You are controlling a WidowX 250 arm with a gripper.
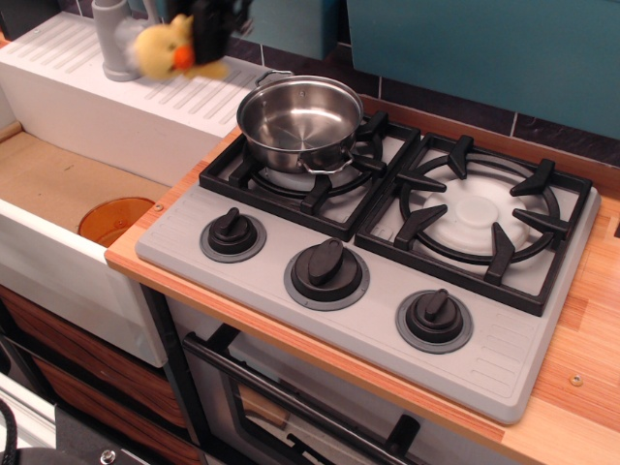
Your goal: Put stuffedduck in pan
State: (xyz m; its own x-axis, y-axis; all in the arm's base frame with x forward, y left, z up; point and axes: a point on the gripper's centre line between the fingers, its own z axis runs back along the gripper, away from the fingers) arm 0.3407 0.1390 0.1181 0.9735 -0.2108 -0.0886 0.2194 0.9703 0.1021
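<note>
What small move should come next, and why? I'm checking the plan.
Probably carry the stuffedduck rightward over the pan before lowering: the claw holds it high, left of the open, empty pan.

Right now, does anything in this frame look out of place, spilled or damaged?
Nothing stands out. The toy duck is held in the air by the end effector, up and left of the empty steel pot, which sits upright on the rear-left burner. No spills or damage visible.
</note>
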